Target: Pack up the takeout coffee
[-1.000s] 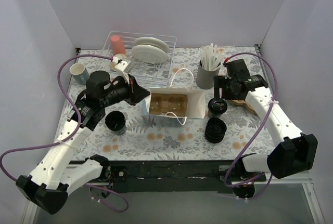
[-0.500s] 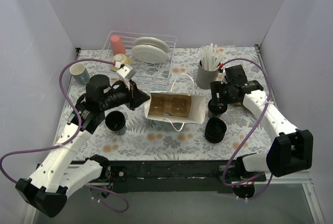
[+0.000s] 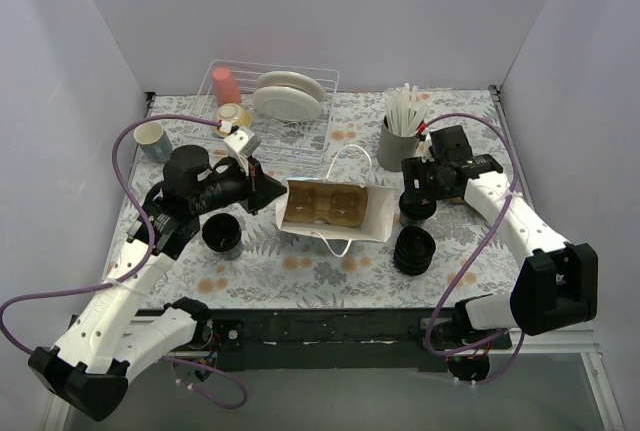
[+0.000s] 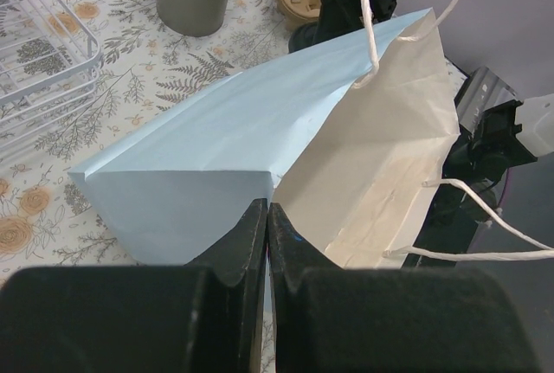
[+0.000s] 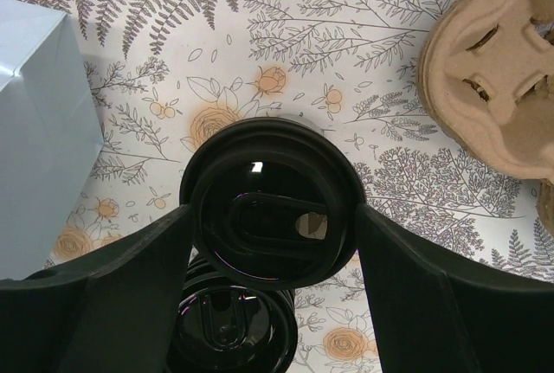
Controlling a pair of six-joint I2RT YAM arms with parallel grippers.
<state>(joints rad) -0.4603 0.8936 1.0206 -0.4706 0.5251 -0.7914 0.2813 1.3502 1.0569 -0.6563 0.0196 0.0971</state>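
Coffee (image 5: 268, 209) stands on the table (image 5: 286, 35) just right of the bag (image 3: 368, 213), between the spread jaws of the right end effector (image 5: 271, 243); whether they press it yet I cannot tell. It is likely light, thin-walled and spillable, so grip the wall below the lid, gently and upright. Left end effector (image 4: 267, 230) is pinched on the bag's edge. Two lidded coffees, one lid stack (image 3: 414, 249), one bag, a carrier (image 3: 322, 201) inside it and a second carrier (image 5: 493, 61) near the right coffee

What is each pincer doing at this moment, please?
Left pincer: closed on the edge of the paper bag.
Right pincer: open, one finger on each side of the right lidded cup; a firm grip cannot be told.
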